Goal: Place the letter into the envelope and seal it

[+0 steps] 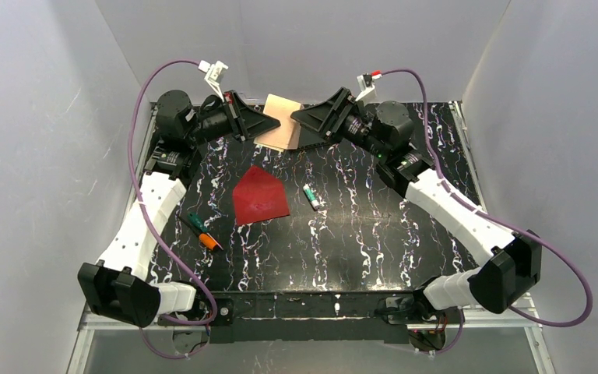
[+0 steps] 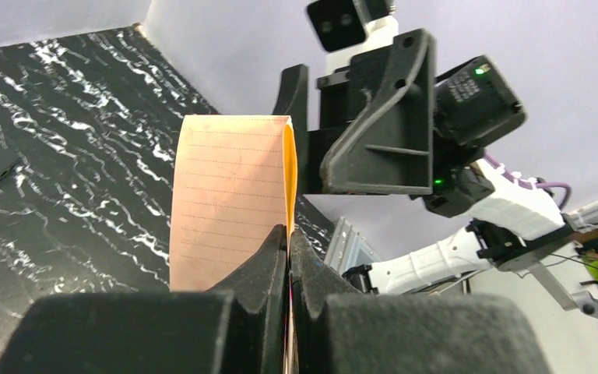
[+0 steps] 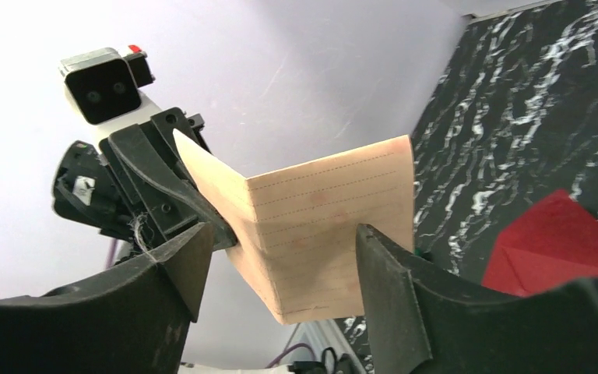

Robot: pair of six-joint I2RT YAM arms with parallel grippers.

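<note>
The left claw (image 2: 288, 234) is clenched on the folded letter (image 2: 230, 195), holding it up at the far middle, likely so the released right claw (image 3: 280, 234) facing it can help. The envelope (image 1: 259, 195) lies flat on the desk (image 1: 374, 234), nearer.

bright even light, soft shadows — close fingers (image 2: 258, 274) blurred, overhead view slightly grainy

The left arm (image 1: 142, 222) and the right arm (image 1: 455, 206) had white ribbed shells along their links and black motor housings at the joints. A purple cable (image 1: 130, 148) ran up each arm to the wrist. The left fingers (image 2: 265, 269) and right fingers (image 3: 397, 288) were matte black, wedge-shaped, rough-grained plastic. The left wrist bore a white camera block (image 3: 101, 86) with two dark lenses and a red tab. Green lights (image 2: 479, 70) glowed on the right wrist motor.
</note>
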